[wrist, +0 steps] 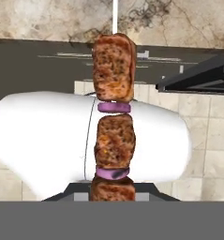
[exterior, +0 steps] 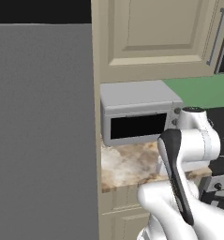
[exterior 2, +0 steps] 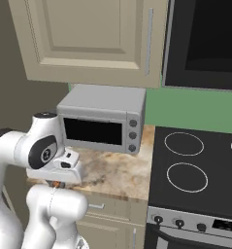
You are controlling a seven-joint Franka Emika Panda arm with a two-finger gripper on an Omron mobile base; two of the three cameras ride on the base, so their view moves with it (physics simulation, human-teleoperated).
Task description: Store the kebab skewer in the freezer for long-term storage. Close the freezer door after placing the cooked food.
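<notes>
Start with the left base view. You see a big flat grey wall [exterior: 41, 131] on the left – most likely the side of the fridge, but no door, handle or shelf can be made out, so you cannot tell if the freezer is open. Next to it the grey toaster oven [exterior: 138, 113] sits on the marbled table [exterior: 127, 166], under a beige cupboard [exterior: 153, 35]. The white arm [exterior: 190, 154] bends low in front of the table, and it hides the tool from this side.

Now the right base view. The same toaster oven [exterior 2: 102, 119] is there, and beside it a black stove top [exterior 2: 195, 168] with white rings, which the left view barely shows. Under the hand you can spot a tiny orange-brown speck [exterior 2: 56, 184]. That may be the skewer, but it is too small to be sure.

Last, the hand view. Here the kebab skewer [wrist: 114, 124] is big and clear – brown meat chunks with purple slices between them on a thin white stick. It rises from the bottom middle, right where the tool's tips would be, though the tips themselves are hidden. The tool is squeezed almost shut, and it looks like it is holding the skewer by its lower end. Behind it you see the edge of the table [wrist: 48, 18] and the tiled floor [wrist: 202, 154].

So the pick-up looks done. Carrying the skewer to the freezer, putting it inside and closing the freezer door are all left.
</notes>
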